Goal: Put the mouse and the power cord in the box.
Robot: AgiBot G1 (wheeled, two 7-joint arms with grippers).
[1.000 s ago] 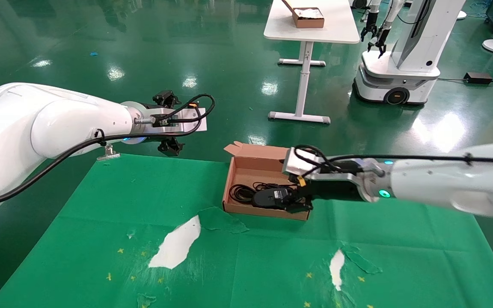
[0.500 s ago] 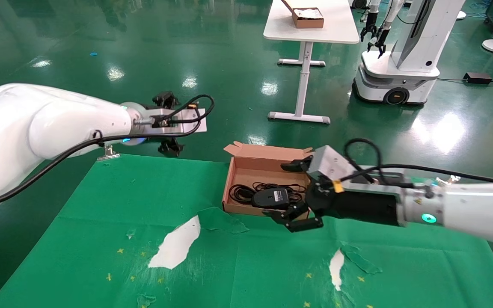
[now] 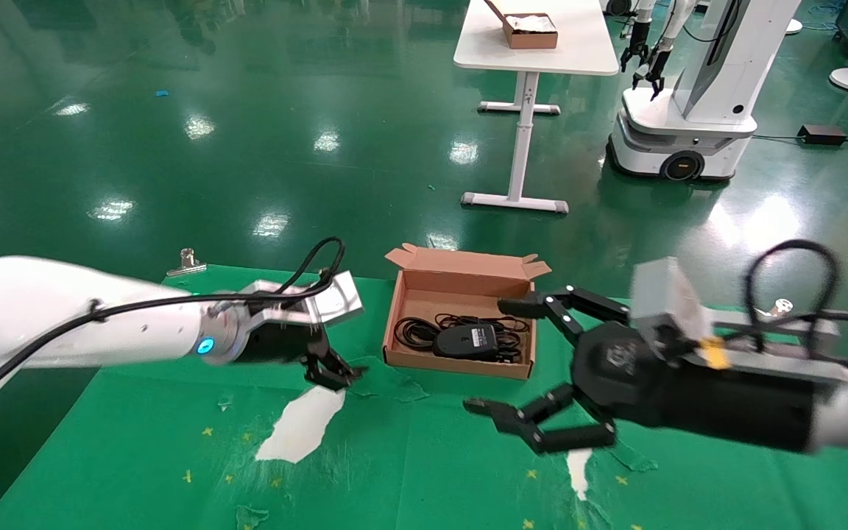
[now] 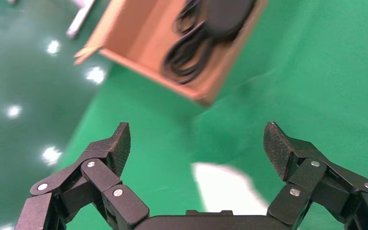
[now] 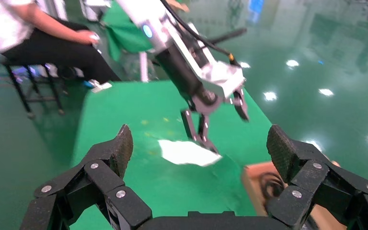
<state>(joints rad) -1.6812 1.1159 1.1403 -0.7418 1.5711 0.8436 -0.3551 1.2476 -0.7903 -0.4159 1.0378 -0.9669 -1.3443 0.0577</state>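
With the mouse lying label-up on the power cord coil inside the box, little left but the open flap. Could still go wrong at the left: left gripper, jaws spread wide and empty, low over the table just beside the box's near-left corner; any sweep rightward likely to shove the light cardboard. Right gripper, jaws apart and empty, near-right of the box; could clip that wall.
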